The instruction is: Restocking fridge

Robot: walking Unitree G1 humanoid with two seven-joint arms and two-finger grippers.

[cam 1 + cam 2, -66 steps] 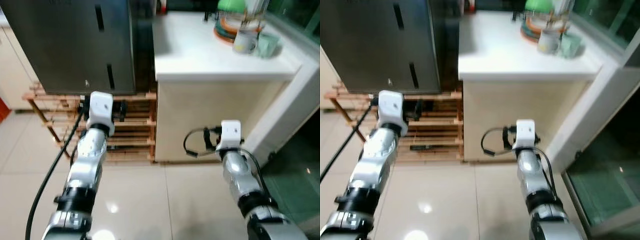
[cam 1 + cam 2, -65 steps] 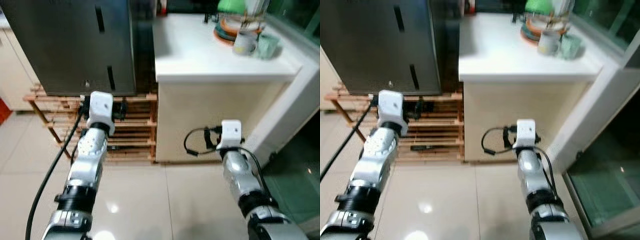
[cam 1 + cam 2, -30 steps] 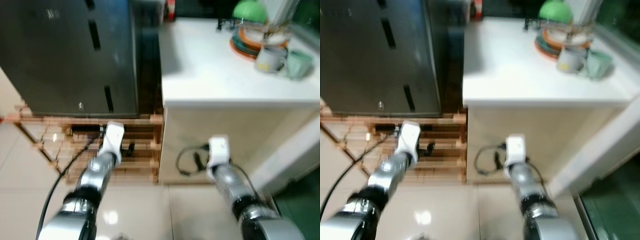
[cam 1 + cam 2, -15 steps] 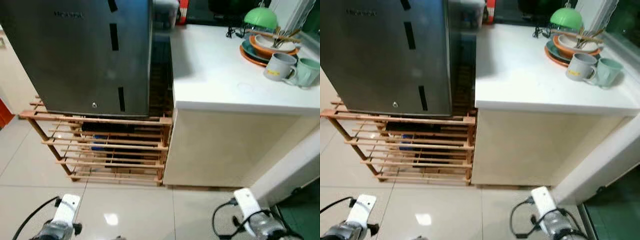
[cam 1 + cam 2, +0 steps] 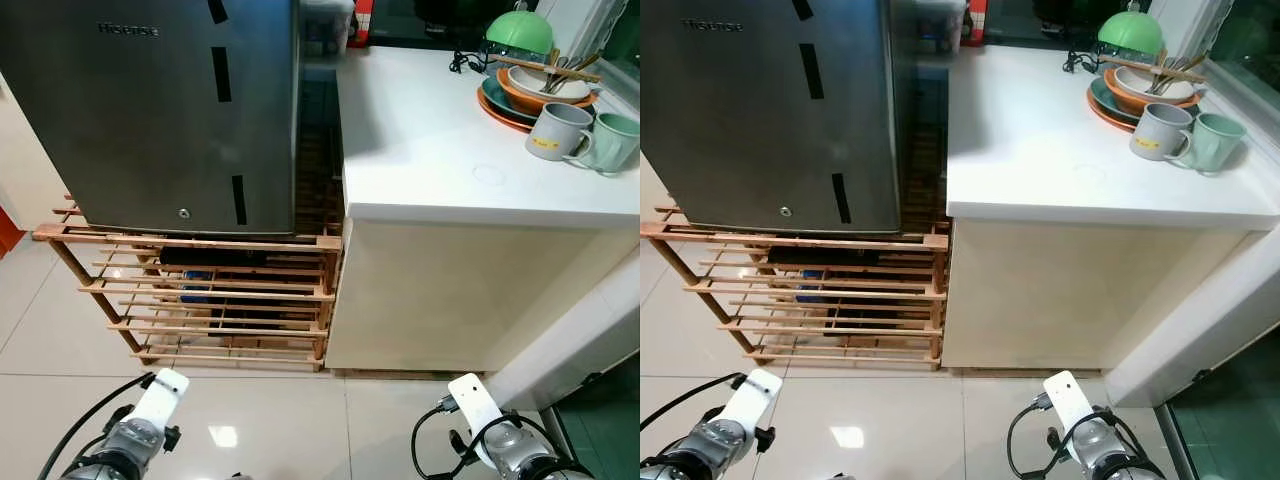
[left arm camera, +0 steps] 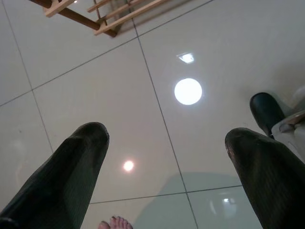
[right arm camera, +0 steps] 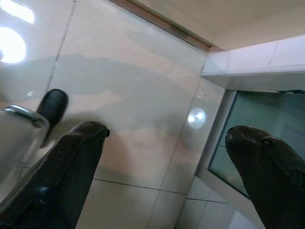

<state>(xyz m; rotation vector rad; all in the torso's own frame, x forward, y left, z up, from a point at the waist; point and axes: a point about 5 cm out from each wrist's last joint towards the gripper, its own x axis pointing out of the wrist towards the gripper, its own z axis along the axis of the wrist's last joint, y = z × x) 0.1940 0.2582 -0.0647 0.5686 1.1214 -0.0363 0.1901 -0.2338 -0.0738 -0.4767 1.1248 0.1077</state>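
The grey fridge (image 5: 150,110) is standing shut at the upper left, atop a wooden rack (image 5: 200,300). Both grippers, left gripper (image 6: 164,176) and right gripper (image 7: 164,171), are hanging low over the tiled floor (image 6: 95,95), fingers spread wide, gripping nothing.

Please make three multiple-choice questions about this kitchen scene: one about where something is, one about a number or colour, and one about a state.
1. What does the fridge stand on?
A. a wooden rack
B. the counter
C. a chair

2. How many mugs stand on the counter?
A. none
B. two
C. five

3. How is the left gripper?
A. shut on a bottle
B. shut, empty
C. open, empty

Answers: 1 A, the wooden rack lies under it. 2 B, a grey mug and a green mug. 3 C, its fingers are apart over floor tiles.
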